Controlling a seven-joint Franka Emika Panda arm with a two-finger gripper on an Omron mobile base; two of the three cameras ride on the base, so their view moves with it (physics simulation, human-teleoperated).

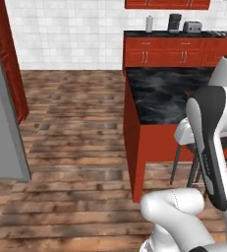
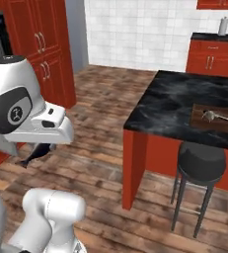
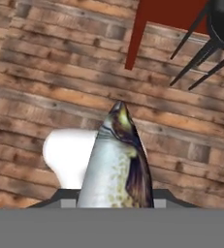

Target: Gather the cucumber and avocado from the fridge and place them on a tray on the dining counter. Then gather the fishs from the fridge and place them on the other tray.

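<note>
Clamped in the end effector [image 3: 114, 201] is one fish [image 3: 116, 160]. Its two jaws are pressed tight on the fish's sides. In the hand view the fish is silver with dark spots and a dark fin, and its pointed end sticks out over the brown wood floor [image 3: 45, 77]. The fish is up in the air and is not touching the floor. In the right base view the same fish [image 2: 38, 153] hangs as a small dark shape under the white arm, low on the left side.

Next comes one red island with a black tabletop [image 2: 184, 101]. It stands a bit ahead of the arm. One stool [image 2: 201, 165] with a round dark seat and thin dark legs stands just beside the island, on the near side.

One brown tray [image 2: 219, 120] lies on the black tabletop, near its near edge. One silver fish [image 2: 217, 116] already lies on that tray.

A grey fridge door [image 1: 2, 123] shows at the left edge of the left base view. Red cabinets [image 2: 44, 44] stand by it.

Far back, by the white tiled wall [image 1: 66, 29], there is another red counter [image 1: 174, 49]. Three small things stand on it: one pale tall thing [image 1: 149, 23], one dark machine [image 1: 175, 22] and one grey toaster [image 1: 192, 26].
</note>
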